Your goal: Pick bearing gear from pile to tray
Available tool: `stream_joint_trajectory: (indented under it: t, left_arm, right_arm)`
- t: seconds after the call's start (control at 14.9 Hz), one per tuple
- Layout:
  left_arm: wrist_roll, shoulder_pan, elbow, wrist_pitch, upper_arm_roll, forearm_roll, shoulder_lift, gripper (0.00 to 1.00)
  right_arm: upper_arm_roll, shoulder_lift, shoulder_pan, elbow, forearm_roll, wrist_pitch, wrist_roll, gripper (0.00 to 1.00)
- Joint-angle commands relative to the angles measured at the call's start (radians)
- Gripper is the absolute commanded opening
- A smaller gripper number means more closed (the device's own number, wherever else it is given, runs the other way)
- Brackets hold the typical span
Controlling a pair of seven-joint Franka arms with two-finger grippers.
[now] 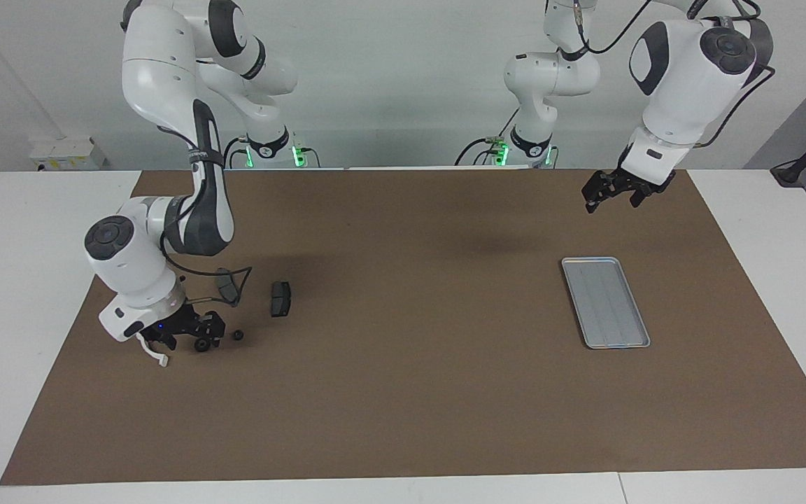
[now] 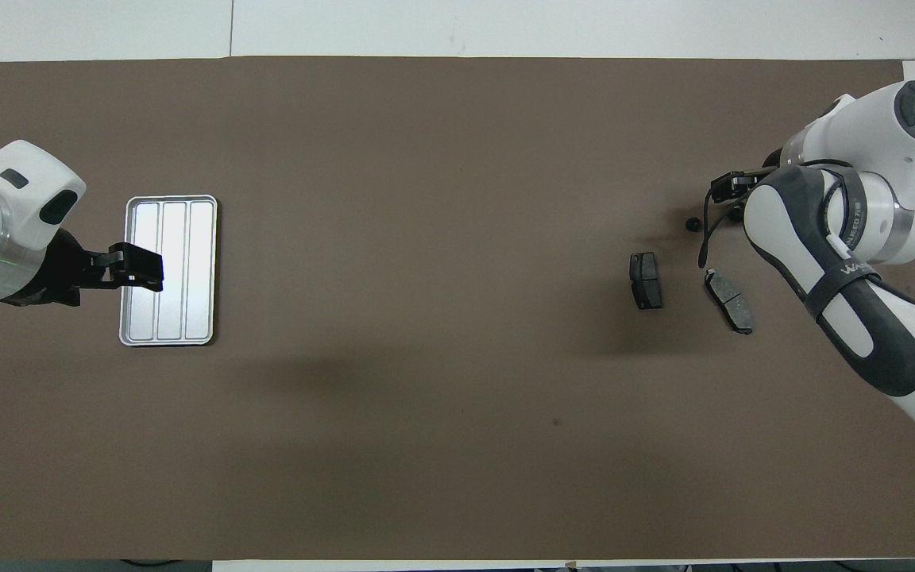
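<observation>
The left hand (image 1: 609,193) hangs in the air with its fingers spread and nothing in them, the left arm moving slowly inward. Under it, toward that arm's end of the counter (image 1: 403,392), lies the silver tray (image 1: 606,302), bare. Over at the right arm's end sits the pile: two dark plates, one (image 1: 227,285) partly crossed by a cable, the other (image 1: 280,299) beside it toward the middle. Farther out from the robots, a tiny black round piece (image 1: 238,335) lies loose. Just beside that, the right hand (image 1: 193,336) is down at the counter, fingers parted around a black bearing gear (image 1: 202,344); whether it is gripped I cannot tell. The white bracket (image 1: 154,353) peeks out beneath the hand.
</observation>
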Motion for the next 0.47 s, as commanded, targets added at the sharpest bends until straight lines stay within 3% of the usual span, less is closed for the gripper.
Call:
stream_joint_trajectory:
  t: [0.0,0.4]
  left_arm:
    - [-0.062,-0.036,-0.048,0.040,0.011,-0.009,-0.032,1.00]
    - [-0.139,-0.060,-0.057,0.054,0.011,-0.010,-0.028,1.00]
  right_arm:
    - [0.006,0.009,-0.006,-0.007,0.019,0.016,-0.028,0.95]
    - [0.006,0.012,-0.006,-0.028,0.020,0.015,-0.054,0.94]
